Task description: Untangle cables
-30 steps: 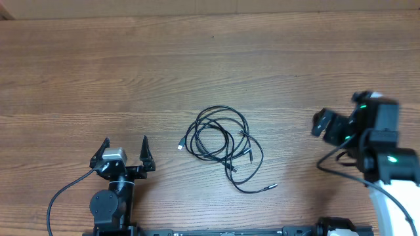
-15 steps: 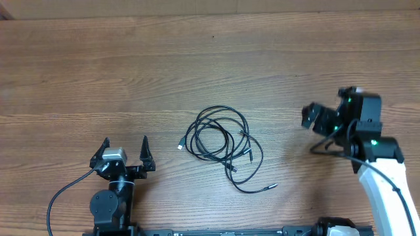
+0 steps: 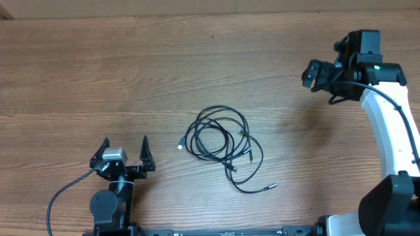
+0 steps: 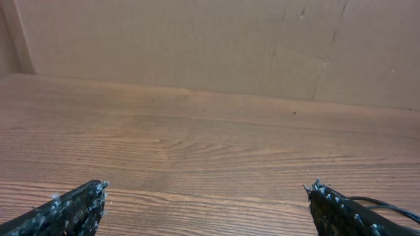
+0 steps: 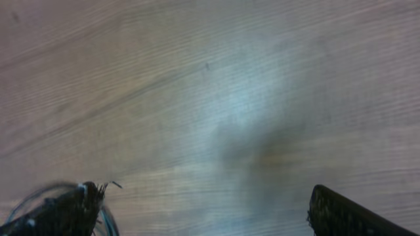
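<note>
A tangle of thin black cables (image 3: 222,143) lies coiled in the middle of the wooden table, with loose plug ends at its left (image 3: 181,143) and lower right (image 3: 272,187). My left gripper (image 3: 126,152) is open and empty near the front edge, well left of the cables; a bit of cable (image 4: 387,206) shows past its right finger in the left wrist view. My right gripper (image 3: 314,74) is open and empty, raised at the far right, well away from the cables. The blurred right wrist view shows cable (image 5: 26,202) behind its left finger.
A cardboard wall (image 4: 210,46) stands along the table's far edge. The right arm's white link (image 3: 394,137) runs down the right side. The left arm's base (image 3: 108,206) sits at the front edge.
My right arm has swung up and away from the front right toward the far right of the table, gripper still open. The left arm and the cables have not moved.
</note>
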Available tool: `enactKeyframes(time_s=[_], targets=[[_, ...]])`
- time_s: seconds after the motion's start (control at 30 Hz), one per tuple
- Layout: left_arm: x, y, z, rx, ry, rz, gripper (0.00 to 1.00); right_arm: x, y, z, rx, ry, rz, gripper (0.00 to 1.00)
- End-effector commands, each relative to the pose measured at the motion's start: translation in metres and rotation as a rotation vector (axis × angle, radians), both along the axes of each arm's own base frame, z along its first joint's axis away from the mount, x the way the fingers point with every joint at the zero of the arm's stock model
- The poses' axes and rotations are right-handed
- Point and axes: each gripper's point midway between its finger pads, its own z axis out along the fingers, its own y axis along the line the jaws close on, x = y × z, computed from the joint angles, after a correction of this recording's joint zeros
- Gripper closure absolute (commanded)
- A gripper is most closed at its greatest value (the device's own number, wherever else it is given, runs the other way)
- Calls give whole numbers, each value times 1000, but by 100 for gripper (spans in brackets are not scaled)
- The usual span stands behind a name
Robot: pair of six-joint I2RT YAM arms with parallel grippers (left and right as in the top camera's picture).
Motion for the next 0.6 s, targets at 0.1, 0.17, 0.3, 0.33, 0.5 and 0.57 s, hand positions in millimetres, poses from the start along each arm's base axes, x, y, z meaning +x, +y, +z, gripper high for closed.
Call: enactKeyframes(time_s=[0.1,0.17,0.3,0.33,0.5,0.57], targets=[[0,1,0,-10,-3,5,0,-31,0,67,-21,-114,-1,0],[0,1,0,-9,-3,5,0,-45,1,87,-23,-153,-1,0],[0,1,0,-10,-3,5,0,-111,2,141,-45,-272,-19,0],[0,1,0,-9,-3,5,0,-121,2,148,-49,-291,-21,0],[0,1,0,-9,-3,5,0,-188,6,187,-67,-450,-29,0],[0,1,0,-9,-3,5,1,-201,6,198,-68,-509,-34,0]])
